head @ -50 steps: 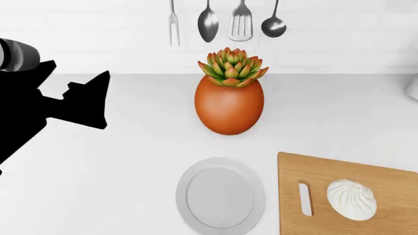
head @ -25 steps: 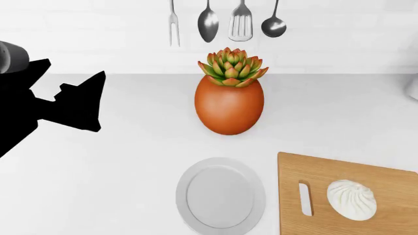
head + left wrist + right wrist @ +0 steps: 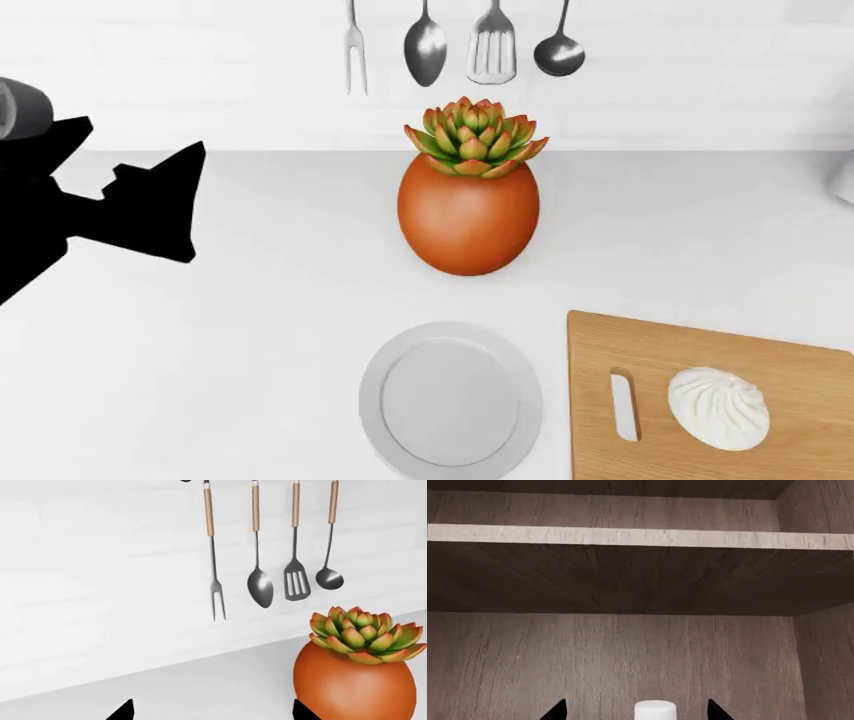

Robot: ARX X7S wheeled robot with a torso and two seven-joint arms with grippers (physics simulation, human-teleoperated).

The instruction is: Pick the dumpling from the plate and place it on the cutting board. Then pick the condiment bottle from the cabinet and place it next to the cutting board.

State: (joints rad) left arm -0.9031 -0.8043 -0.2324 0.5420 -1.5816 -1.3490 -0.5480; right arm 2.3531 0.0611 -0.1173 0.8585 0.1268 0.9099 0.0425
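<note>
Left tool point(image 3: 180, 200), jaws spread and holding nothing, has drifted left; dumpling point(image 3: 719, 407) unmoved on cutting board point(image 3: 801, 375)

In the head view the dumpling point(image 3: 719, 407) lies on the cutting board point(image 3: 787, 370), right of its handle slot. The plate point(image 3: 451, 400) sits just left of the board. Behind the plate stands the succulent pot point(image 3: 469, 218), below utensils point(image 3: 461, 45) hanging on the wall.
</note>
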